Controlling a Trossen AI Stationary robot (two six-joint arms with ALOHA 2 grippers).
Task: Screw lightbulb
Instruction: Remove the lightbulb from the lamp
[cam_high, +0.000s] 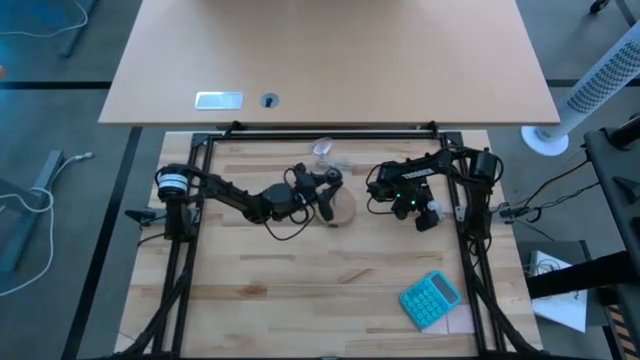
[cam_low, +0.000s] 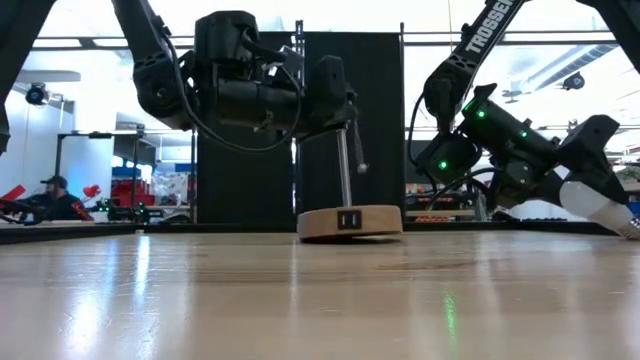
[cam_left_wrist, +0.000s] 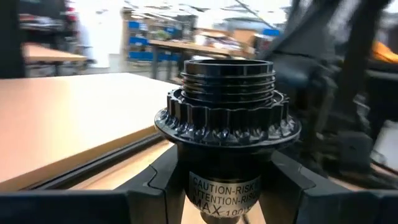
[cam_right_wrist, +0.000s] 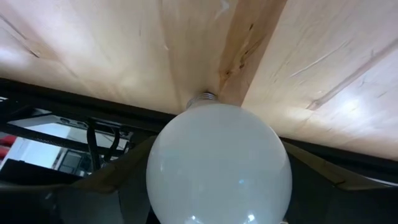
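Note:
A lamp stands on a tan wooden disc near the table's middle, with a thin stem rising from the disc. At its top is a black threaded socket, its open mouth up. My left gripper reaches in level from the left and is shut on the socket. To the right, my right gripper slants down and is shut on the white lightbulb. The bulb's screw neck points away from the gripper, toward the table. My left gripper pinches the socket's lower barrel, just under the ribbed collar, with one finger on each side. The fingers come in level from the table's left. The socket stands upright on its stem, and the disc rests on the table. My right gripper pinches the bulb's round glass globe between its two fingers. They slant down from above, along the bulb's length. The bulb tilts neck-down, low over the wood; I cannot tell whether the neck touches it.
A blue calculator lies near the front right. A crumpled clear wrapper lies at the far edge behind the lamp. Black frame rails border the work area. A second tan tabletop stands beyond. A person sits far off in the room.

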